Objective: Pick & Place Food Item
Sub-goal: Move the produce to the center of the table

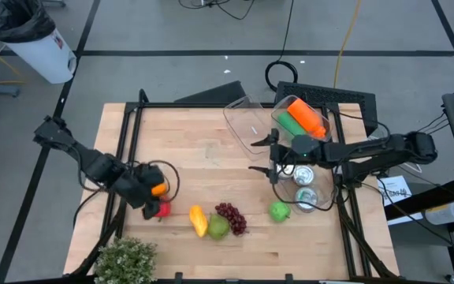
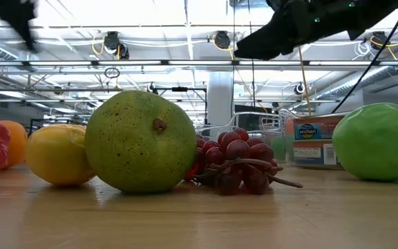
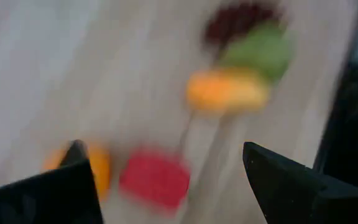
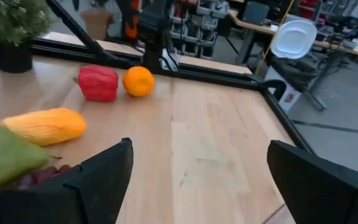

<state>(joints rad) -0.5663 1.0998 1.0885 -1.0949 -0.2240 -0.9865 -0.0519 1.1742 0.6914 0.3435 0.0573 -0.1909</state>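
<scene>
Beneath the open left tool [image 1: 158,199], round orange [image 1: 158,189], boxy red pepper [image 1: 162,209]

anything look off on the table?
One clear plastic container at the table's far edge looks tipped, lying askew rather than standing. The fruit, cans and plant look normal. Both grippers are open, holding nothing.

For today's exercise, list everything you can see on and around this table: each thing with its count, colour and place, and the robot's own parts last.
Orange: 1, orange, table's left, under left gripper.
Red pepper: 1, red, beside orange.
Mango: 1, yellow, front centre.
Pear: 1, green, between mango and grapes.
Grapes: 1 bunch, dark red, front centre.
Apple: 1, green, front right.
Cans: 3, silver-topped, right.
Clear bins: 2, transparent, back.
Plant: 1, green, front-left corner.
Left gripper: fingers open, over orange.
Right gripper: fingers open, right of centre.
</scene>
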